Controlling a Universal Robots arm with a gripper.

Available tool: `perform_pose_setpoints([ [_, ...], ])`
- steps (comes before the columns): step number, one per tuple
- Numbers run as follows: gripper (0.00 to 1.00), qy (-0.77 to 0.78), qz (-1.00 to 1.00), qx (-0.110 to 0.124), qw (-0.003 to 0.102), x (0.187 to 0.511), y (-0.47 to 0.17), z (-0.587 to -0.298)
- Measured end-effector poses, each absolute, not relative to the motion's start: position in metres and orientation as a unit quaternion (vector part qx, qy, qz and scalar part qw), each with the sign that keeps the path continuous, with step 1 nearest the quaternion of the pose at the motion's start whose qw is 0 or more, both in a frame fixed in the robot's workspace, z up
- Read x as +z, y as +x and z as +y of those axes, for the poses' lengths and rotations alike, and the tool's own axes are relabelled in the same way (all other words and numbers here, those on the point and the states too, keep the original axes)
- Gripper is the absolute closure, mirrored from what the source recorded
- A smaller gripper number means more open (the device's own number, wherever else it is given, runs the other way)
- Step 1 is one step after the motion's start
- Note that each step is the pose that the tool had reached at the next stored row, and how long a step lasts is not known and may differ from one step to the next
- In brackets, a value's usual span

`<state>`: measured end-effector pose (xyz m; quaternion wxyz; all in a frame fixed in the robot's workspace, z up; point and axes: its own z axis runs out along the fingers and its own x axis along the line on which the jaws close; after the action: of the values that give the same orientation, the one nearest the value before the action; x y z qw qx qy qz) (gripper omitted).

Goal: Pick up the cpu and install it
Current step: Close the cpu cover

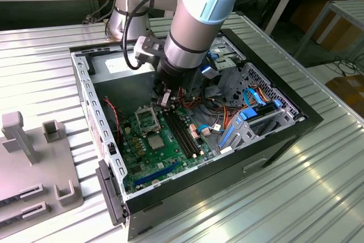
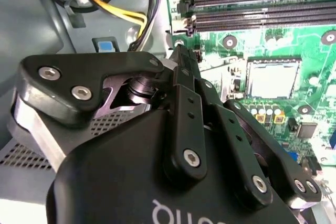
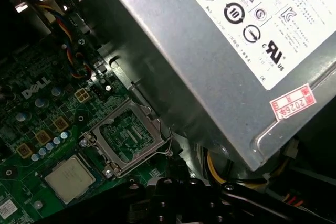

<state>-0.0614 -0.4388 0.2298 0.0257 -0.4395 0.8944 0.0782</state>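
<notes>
A ribbed metal table (image 1: 284,197) carries the open computer case (image 1: 273,140); the gripper (image 1: 165,98), fingers together, empty, hovers at the cpu's (image 1: 157,141) twelve o'clock.

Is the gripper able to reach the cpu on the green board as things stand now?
Probably yes: the cpu lies bare on the board, nothing covering it, and the gripper hangs above the socket beside it.

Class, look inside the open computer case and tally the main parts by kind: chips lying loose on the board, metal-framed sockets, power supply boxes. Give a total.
Cpu: 1
Socket: 1
Power supply: 1
Total: 3
</notes>
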Motion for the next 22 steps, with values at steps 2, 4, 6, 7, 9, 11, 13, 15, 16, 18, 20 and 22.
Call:
perform_pose_setpoints([
  [2,0.89,-0.44,0.894,0.078,0.026,0.226,-0.061,-0.439],
  [4,0.89,-0.439,0.894,0.078,0.026,0.222,-0.06,-0.438],
  [6,0.89,-0.439,0.894,0.079,0.026,0.219,-0.06,-0.437],
  [7,0.89,-0.439,0.894,0.079,0.026,0.218,-0.059,-0.436],
  [9,0.89,-0.439,0.894,0.08,0.026,0.216,-0.059,-0.435],
  [11,0.89,-0.439,0.894,0.08,0.027,0.216,-0.059,-0.435],
  [13,0.89,-0.439,0.894,0.08,0.027,0.215,-0.06,-0.435],
  [15,0.89,-0.439,0.894,0.081,0.027,0.215,-0.06,-0.435],
  [16,0.89,-0.439,0.894,0.081,0.027,0.214,-0.06,-0.435],
  [18,0.89,-0.439,0.894,0.081,0.027,0.214,-0.06,-0.435],
  [20,0.89,-0.439,0.894,0.082,0.028,0.213,-0.061,-0.435],
  [22,0.89,-0.439,0.894,0.082,0.028,0.212,-0.061,-0.435],
])
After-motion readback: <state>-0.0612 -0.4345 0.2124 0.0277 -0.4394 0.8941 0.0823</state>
